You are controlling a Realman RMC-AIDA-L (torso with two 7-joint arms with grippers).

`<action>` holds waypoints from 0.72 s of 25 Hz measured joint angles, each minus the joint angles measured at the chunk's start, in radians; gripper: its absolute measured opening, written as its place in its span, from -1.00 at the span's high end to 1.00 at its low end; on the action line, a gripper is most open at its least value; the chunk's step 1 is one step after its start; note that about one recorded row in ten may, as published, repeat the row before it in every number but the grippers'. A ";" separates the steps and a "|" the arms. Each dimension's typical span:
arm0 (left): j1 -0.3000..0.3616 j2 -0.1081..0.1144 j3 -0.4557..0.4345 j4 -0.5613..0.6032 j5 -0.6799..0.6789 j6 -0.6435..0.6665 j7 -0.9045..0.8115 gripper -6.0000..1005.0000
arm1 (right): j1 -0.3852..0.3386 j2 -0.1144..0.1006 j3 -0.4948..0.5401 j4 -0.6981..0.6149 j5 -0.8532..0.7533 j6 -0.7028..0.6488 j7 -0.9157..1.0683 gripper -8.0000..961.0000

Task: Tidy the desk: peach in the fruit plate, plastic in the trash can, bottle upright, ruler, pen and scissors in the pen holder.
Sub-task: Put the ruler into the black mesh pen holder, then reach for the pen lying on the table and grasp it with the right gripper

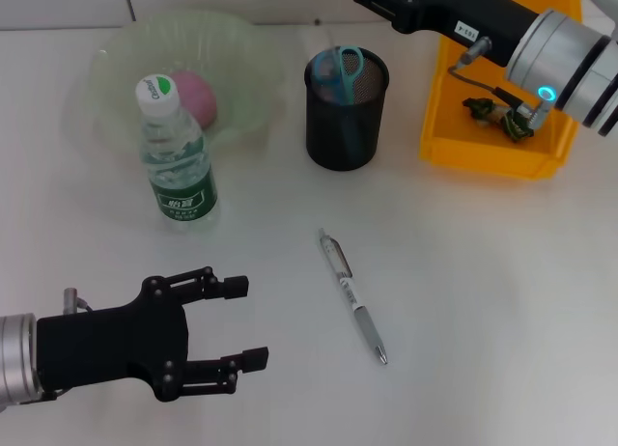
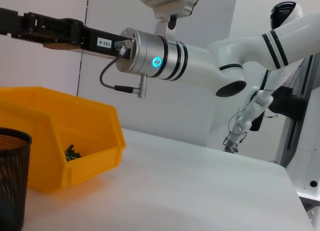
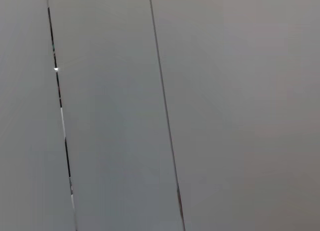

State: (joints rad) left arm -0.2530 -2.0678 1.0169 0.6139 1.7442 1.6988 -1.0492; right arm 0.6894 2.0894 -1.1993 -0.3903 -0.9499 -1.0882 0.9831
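Taking the pen [image 1: 353,296] as the landmark, the left gripper [image 1: 241,322] was the nearest thing to the robot: it hovered low over the desk [image 1: 483,301] on the pen's left, its black fingers [image 1: 224,288] spread apart and holding nothing, pointing across toward the pen. The pen itself lay flat on the bare desk, well apart from everything else. Its long axis ran away from the robot with a slight slant, the metal tip at the near end and the clip end farther off, pointing toward the pen holder. That axis lay roughly across the line of the fingers, so a grasp would probably call for the gripper to travel rightward and close over the barrel.

Beyond the pen and to its left stood the bottle [image 1: 177,156], already upright. Straight beyond the pen stood the pen holder [image 1: 346,108], with the scissors [image 1: 340,68] handles-up inside; whether the ruler was in there too could not be made out. Behind the bottle sat the fruit plate [image 1: 116,55] with the peach [image 1: 196,94] in it.

Farthest off, beyond and right of the pen, the yellow bin [image 1: 488,147] held a dark scrap, perhaps the plastic. The right arm [image 1: 541,41] reached over it; its gripper stuck out to the left beyond the bin. The left arm was plainly nearer the pen.
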 joint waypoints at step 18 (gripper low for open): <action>-0.001 0.003 -0.014 0.009 0.000 0.014 -0.001 -0.62 | -0.069 -0.031 0.092 -1.274 -1.309 -0.535 1.677 -0.31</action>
State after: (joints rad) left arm -0.2535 -2.0645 1.0034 0.6232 1.7441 1.7124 -1.0506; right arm 0.6208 2.0587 -1.1077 -1.6644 -2.2588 -1.6232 2.6596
